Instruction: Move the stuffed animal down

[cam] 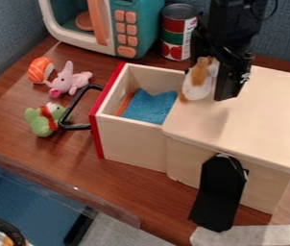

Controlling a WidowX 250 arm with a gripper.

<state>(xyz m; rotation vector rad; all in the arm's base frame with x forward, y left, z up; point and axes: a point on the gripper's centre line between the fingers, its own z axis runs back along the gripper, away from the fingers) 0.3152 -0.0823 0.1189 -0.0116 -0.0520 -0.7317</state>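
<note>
The black gripper (211,77) hangs over the left part of the wooden box's lid (269,115), shut on a brown-and-white stuffed animal (199,84). The toy hangs roughly upright between the fingers, near the lid's left edge and beside the pulled-out drawer (131,132). A faint shadow falls on the lid below. The gripper partly covers the toy's right side.
A blue cloth (151,106) lies in the drawer, whose black handle (77,108) points left. Further left are a green toy (43,120), a pink toy (69,80) and a sushi toy (40,70). A can (177,32) and a toy microwave (131,31) stand behind.
</note>
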